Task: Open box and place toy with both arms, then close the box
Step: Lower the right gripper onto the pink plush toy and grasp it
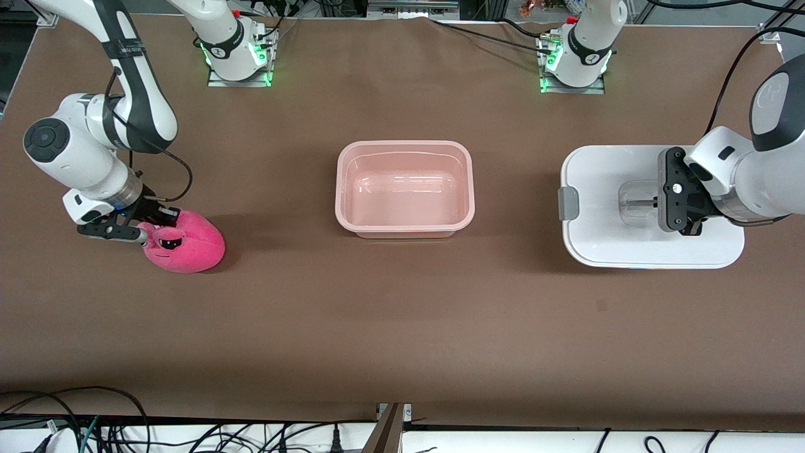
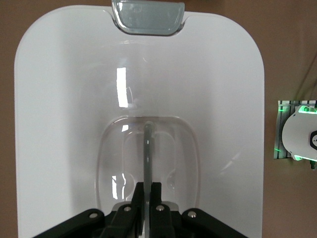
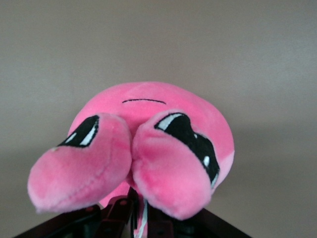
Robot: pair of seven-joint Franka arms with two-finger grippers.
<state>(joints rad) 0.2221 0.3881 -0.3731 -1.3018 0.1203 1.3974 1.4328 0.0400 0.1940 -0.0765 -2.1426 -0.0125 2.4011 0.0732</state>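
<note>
Here the left gripper (image 1: 682, 211) jaws clamp the lid (image 1: 604, 245) handle, right gripper (image 1: 146, 226) jaws grip the toy (image 1: 188, 245)

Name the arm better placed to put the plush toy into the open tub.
Right. The right gripper is shut on the hot-pink plush toy; the left gripper pinches the white plastic lid's clear handle; the translucent pink tub stands open.

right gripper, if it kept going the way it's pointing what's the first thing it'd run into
The toy. The right gripper is already at it toward the right arm's end of the table, fingers apparently shut on the plush, which fills the right wrist view; past it only bare table shows, though depth is unclear.
</note>
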